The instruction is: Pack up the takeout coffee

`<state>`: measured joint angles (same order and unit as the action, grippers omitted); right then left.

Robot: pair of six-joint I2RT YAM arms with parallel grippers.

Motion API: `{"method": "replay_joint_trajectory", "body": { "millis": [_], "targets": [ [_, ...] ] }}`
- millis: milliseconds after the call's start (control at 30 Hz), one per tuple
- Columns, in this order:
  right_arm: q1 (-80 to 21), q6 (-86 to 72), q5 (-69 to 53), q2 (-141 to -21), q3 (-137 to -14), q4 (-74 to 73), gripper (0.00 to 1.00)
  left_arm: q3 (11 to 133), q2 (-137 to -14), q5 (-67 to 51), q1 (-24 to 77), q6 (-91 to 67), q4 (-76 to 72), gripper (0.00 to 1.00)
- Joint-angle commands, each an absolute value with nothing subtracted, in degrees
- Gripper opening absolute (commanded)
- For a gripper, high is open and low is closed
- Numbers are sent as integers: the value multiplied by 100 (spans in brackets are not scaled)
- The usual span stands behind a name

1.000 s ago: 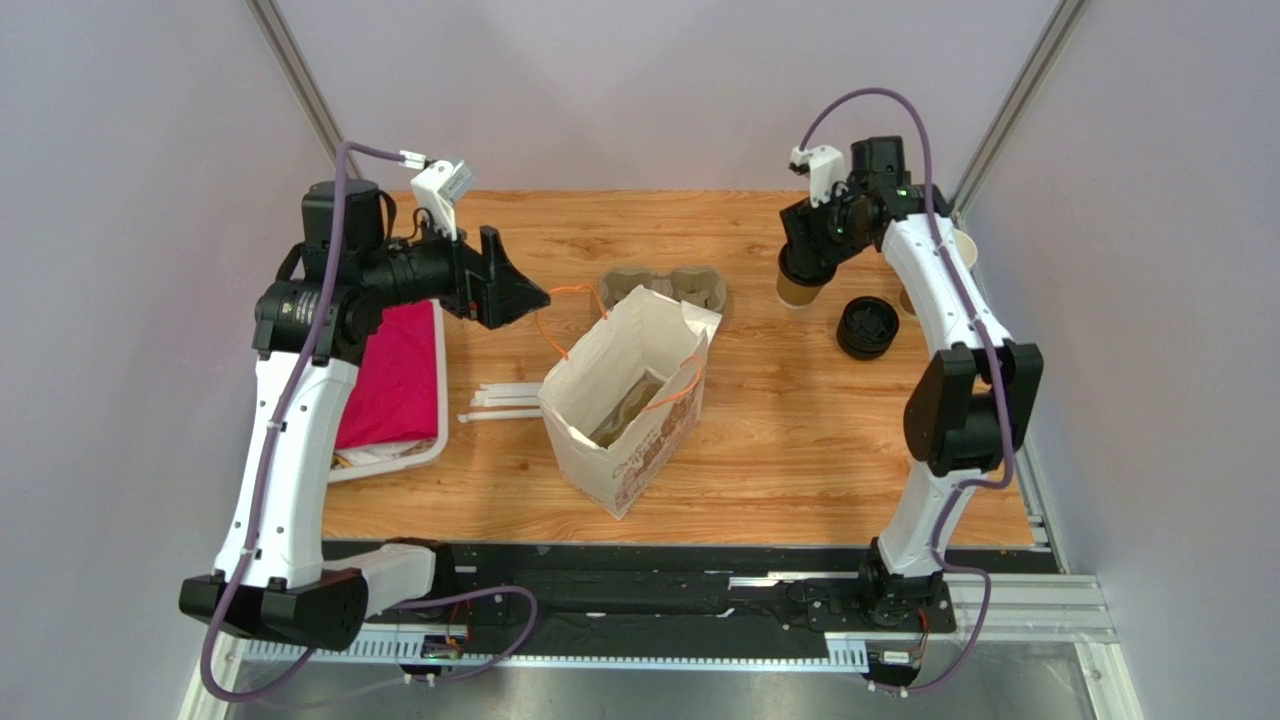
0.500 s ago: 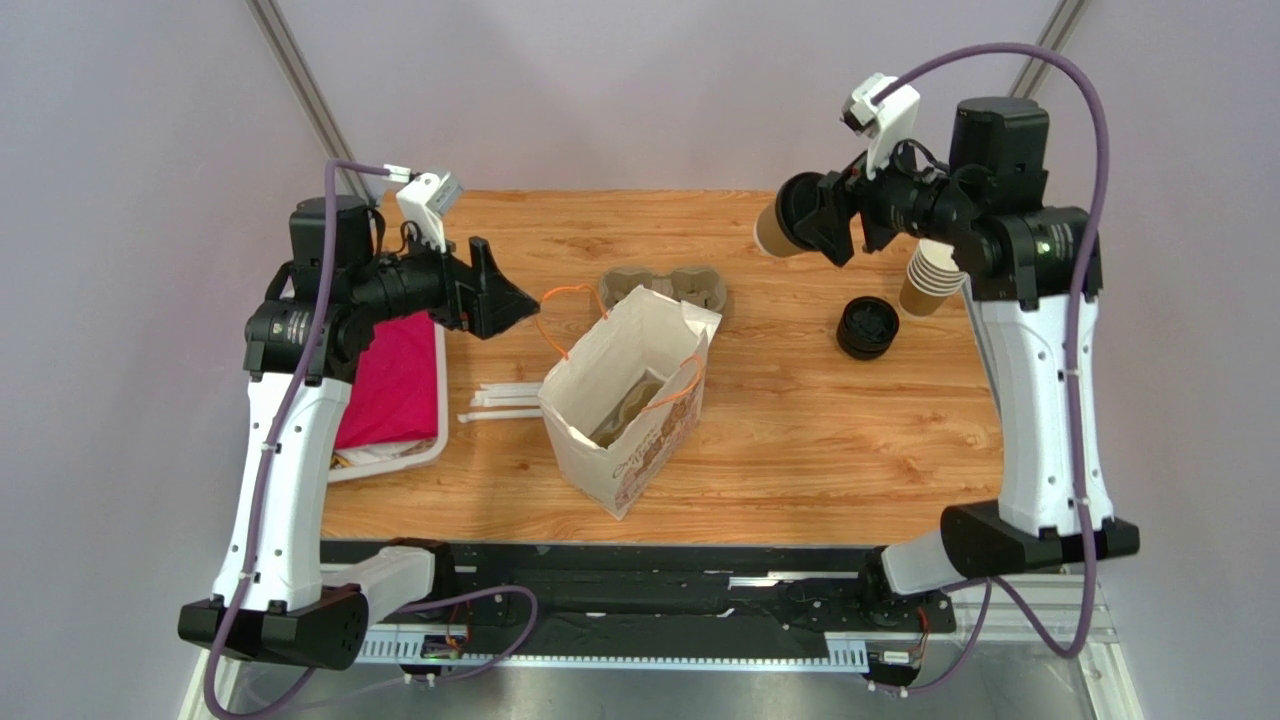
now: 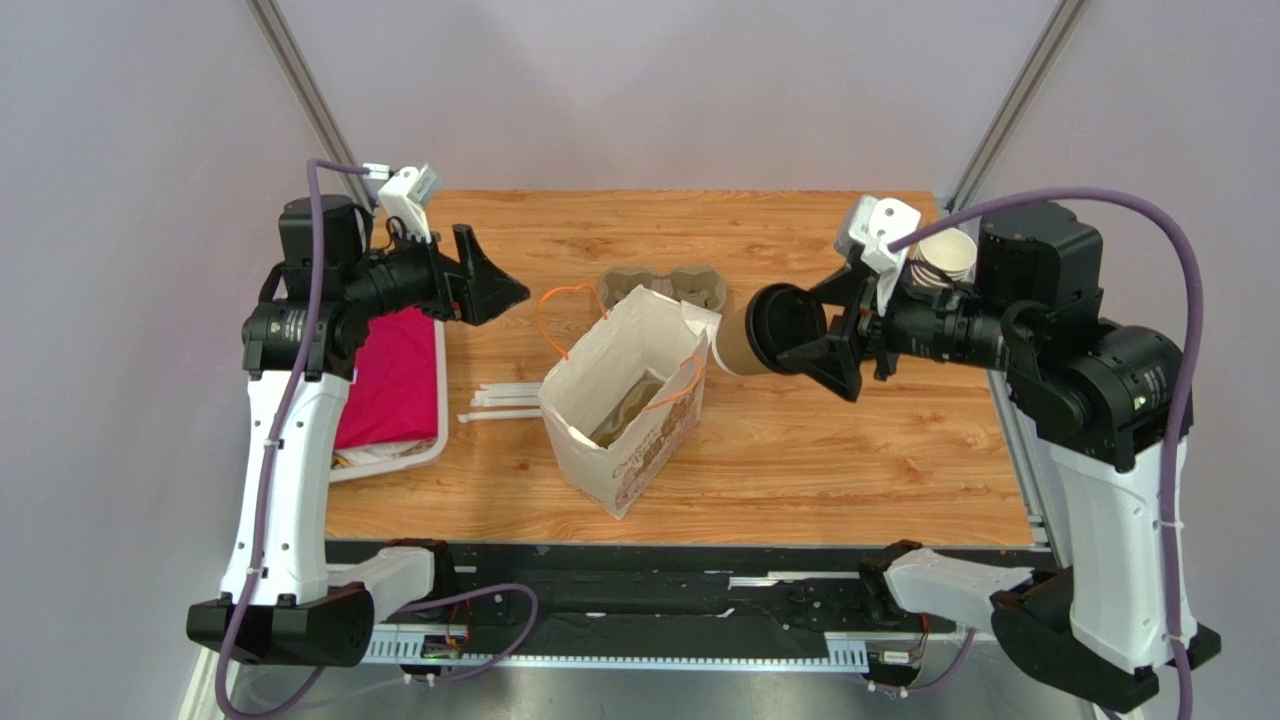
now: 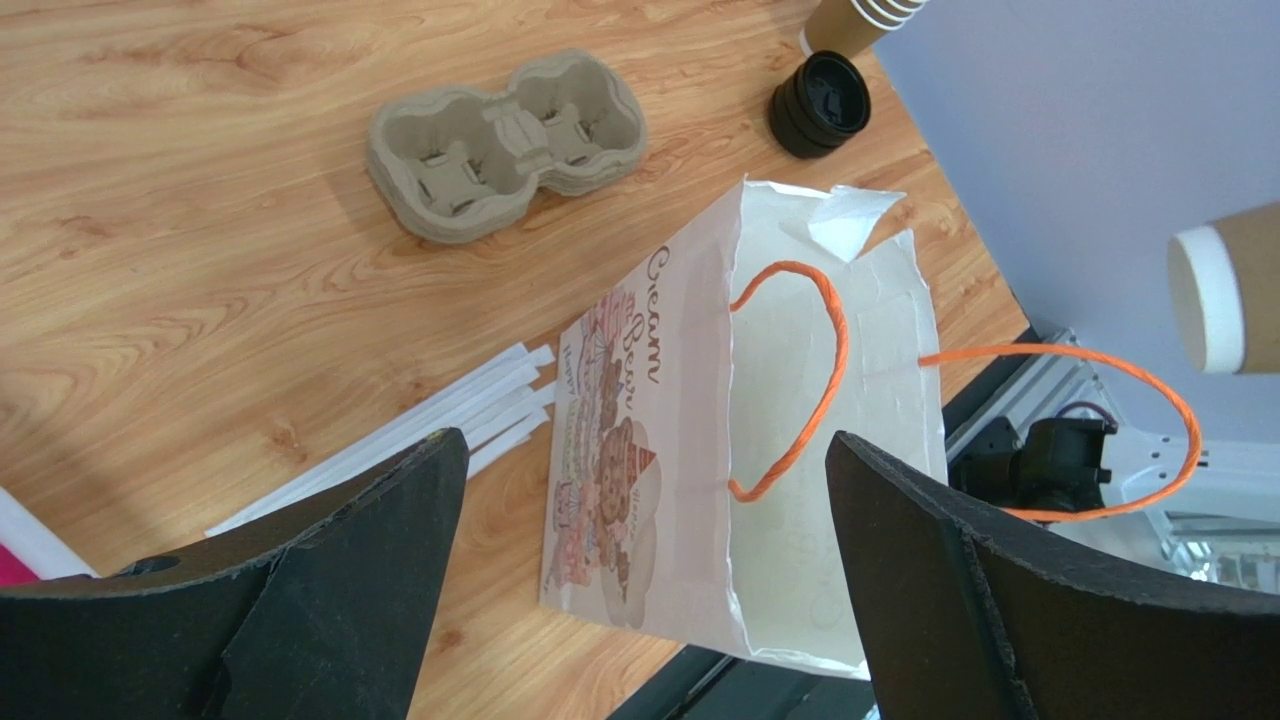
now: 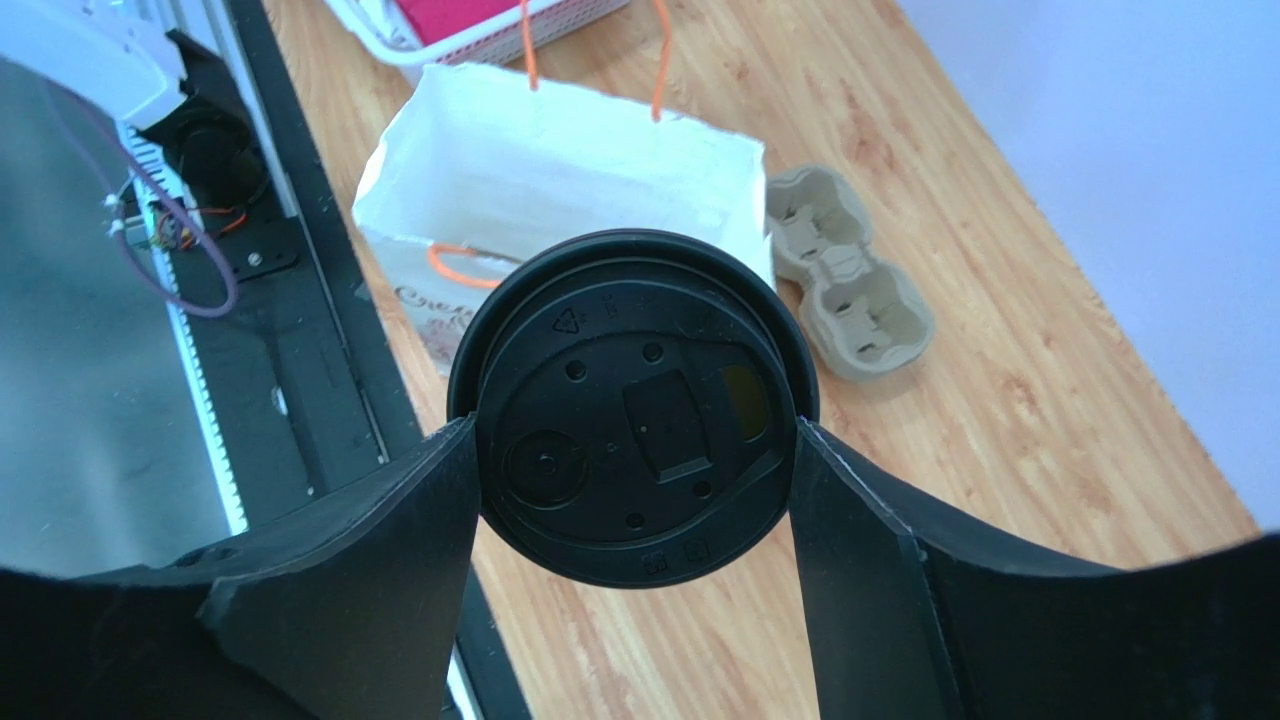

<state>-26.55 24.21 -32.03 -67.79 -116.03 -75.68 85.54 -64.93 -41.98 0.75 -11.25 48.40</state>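
- Jaws of the left gripper (image 3: 493, 288) are spread wide with nothing between them, hanging left of centre over the wood, beside the paper bag (image 3: 619, 438).
- The bag stands mid-frame, mouth open upward, orange handles loose.
- The takeout coffee (image 3: 733, 344) is in the air just right of the bag's top rim, lying on its side. Its long axis runs left to right, base toward the bag, black lid toward the wrist.
- The right gripper (image 3: 784, 333) is clamped on its lid end, so this arm has it. My read: it needs turning lid-up before it goes into the mouth.
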Motion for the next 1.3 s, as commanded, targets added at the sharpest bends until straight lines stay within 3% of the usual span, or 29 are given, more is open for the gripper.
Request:
{"method": "replay_joint_trajectory", "body": {
  "millis": [0, 200, 267, 467, 733, 900, 967, 1067, 1100, 1267],
  "targets": [
    [-2733, 2583, -3165, -6549, -10996, -7910, 29, 8525, -6319, -4280, -114, -1248, 4667, 97],
    [-2751, 2294, -2655, -6381, -10555, -7744, 27, 8464, -6319, -4744, -141, -1116, 4737, 95],
    [-2742, 2171, -2313, -6372, -10695, -7585, 27, 8429, -6302, -5201, -132, -897, 4746, 89],
    [-2629, 1952, -1618, -6565, -11074, -7225, 27, 8850, -6538, -5036, -53, -405, 4974, 85],
    [-2540, 1688, -1739, -7224, -12153, -7084, 28, 8676, -6882, -5019, 685, -97, 5177, 91],
    [-2540, 1451, -2161, -7838, -12708, -7031, 28, 8412, -6978, -4615, 1186, -210, 4914, 86],
    [-2558, 1354, -2372, -8015, -12937, -7005, 28, 8376, -7013, -4492, 1335, -246, 4817, 81],
    [-2627, 1169, -2663, -8252, -13121, -6970, 27, 8428, -7040, -4579, 1493, -316, 4737, 62],
    [-2663, 1152, -2724, -8288, -13113, -6952, 28, 8481, -7014, -4614, 1555, -325, 4711, 50],
    [-2978, 1029, -3006, -8279, -12859, -6961, 27, 8560, -6873, -4719, 1968, -641, 4579, 12]
  ]
}}
